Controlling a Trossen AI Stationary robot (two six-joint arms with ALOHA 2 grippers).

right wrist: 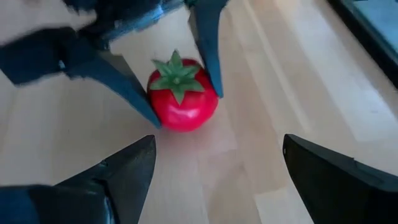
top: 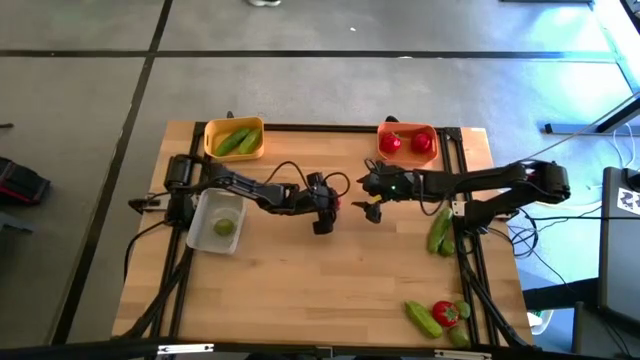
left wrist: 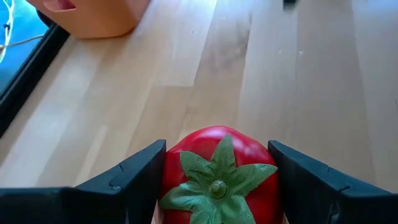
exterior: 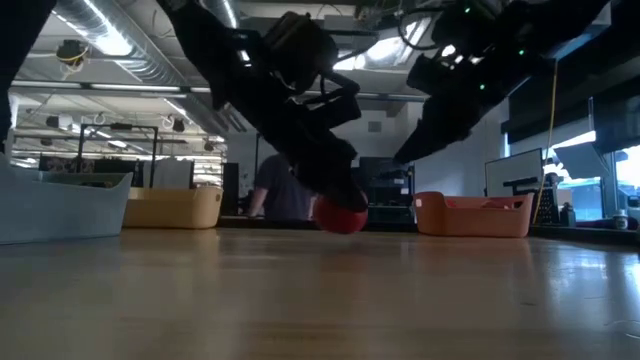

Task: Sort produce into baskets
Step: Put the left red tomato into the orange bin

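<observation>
A round red tomato with a green top (left wrist: 217, 177) sits between the fingers of my left gripper (top: 330, 210) at the table's middle. It also shows in the right wrist view (right wrist: 182, 96) and the low view (exterior: 342, 216). My right gripper (top: 374, 207) is open and empty, just to the tomato's right, facing it. The yellow basket (top: 235, 138) holds green cucumber pieces. The orange basket (top: 408, 142) holds two red pieces. The whitish tray (top: 218, 220) holds one round green piece. My left gripper pinches the tomato by two opposite sides (left wrist: 169, 167) between its two fingers (right wrist: 134, 93). The fingers slant down from the table's left. The green top (right wrist: 177, 78) faces up and toward the wrist. The tomato's underside (exterior: 342, 230) is at table level; whether it rests there I cannot tell.
Two green cucumber pieces (top: 440, 230) lie by the table's right edge. A cluster of a cucumber, a red tomato and a green piece (top: 440, 316) lies at the near right corner. Bare wood lies in the near middle. A person stands in the room behind (exterior: 280, 190).
</observation>
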